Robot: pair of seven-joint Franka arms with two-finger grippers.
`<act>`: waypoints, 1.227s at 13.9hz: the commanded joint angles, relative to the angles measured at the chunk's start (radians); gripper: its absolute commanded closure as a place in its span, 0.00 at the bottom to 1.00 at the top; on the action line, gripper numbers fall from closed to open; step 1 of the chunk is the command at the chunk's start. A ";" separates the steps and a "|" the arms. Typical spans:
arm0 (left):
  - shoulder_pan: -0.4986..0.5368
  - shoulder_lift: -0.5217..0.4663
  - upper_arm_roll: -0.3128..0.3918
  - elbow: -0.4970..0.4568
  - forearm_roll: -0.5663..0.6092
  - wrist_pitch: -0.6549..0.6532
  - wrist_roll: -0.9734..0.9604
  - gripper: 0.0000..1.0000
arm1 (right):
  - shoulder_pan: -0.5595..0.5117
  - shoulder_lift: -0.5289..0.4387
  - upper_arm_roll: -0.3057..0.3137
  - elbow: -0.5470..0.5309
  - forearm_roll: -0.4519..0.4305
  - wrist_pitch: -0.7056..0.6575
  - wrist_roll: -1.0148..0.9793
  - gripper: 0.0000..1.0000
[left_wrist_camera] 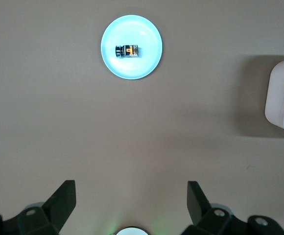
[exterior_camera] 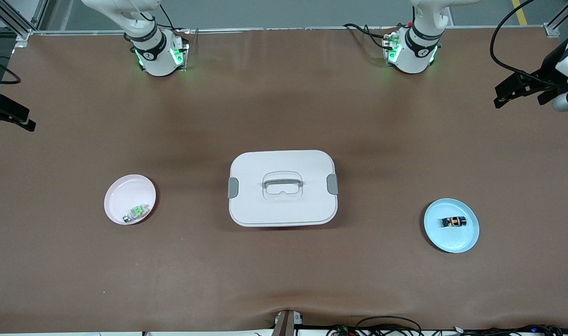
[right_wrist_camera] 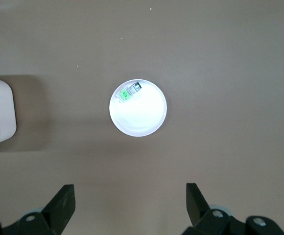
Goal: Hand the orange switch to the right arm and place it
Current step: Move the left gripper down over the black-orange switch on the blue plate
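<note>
The orange switch (exterior_camera: 453, 221) lies on its side in a light blue plate (exterior_camera: 452, 245) toward the left arm's end of the table. It also shows in the left wrist view (left_wrist_camera: 128, 50), on the same plate (left_wrist_camera: 132, 68). My left gripper (exterior_camera: 503, 95) hangs high over the table edge at the left arm's end. It is open and empty (left_wrist_camera: 131, 196), well apart from the plate. My right gripper (exterior_camera: 18, 116) hangs high over the right arm's end of the table. It is open and empty (right_wrist_camera: 130, 198).
A pink plate (exterior_camera: 125, 191) toward the right arm's end holds a green-and-silver small part (exterior_camera: 135, 213); both show in the right wrist view, plate (right_wrist_camera: 142, 120) and part (right_wrist_camera: 130, 91). A white lidded box (exterior_camera: 265, 210) with a handle stands mid-table between the plates.
</note>
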 commanded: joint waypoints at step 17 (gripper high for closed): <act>0.045 0.317 0.027 0.095 -0.002 0.157 0.015 0.00 | 0.003 -0.018 -0.013 -0.017 -0.012 0.012 0.023 0.00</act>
